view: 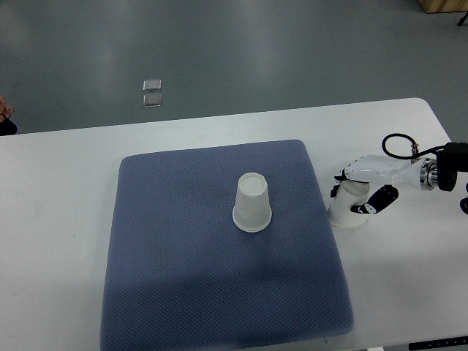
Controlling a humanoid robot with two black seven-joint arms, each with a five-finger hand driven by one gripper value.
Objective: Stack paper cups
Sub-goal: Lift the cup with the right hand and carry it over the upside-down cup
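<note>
Right robot hand [360, 191] is wrapped around an upside-down paper cup [349, 208] on the bare bench [66, 175], just off the blue mat's [183, 278] right edge, fingers hiding its top. Second cup [252, 202] stands inverted mid-mat, open room all around.

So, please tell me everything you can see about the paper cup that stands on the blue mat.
The paper cup is plain white, with no print visible. It stands upside down: its wide rim rests on the blue mat and its smaller flat base faces up. It is upright, not tilted, and sits near the mat's middle. Nothing else touches it. The right hand is apart from it, beyond the mat's right edge, closed around a second cup on the white table.
</note>
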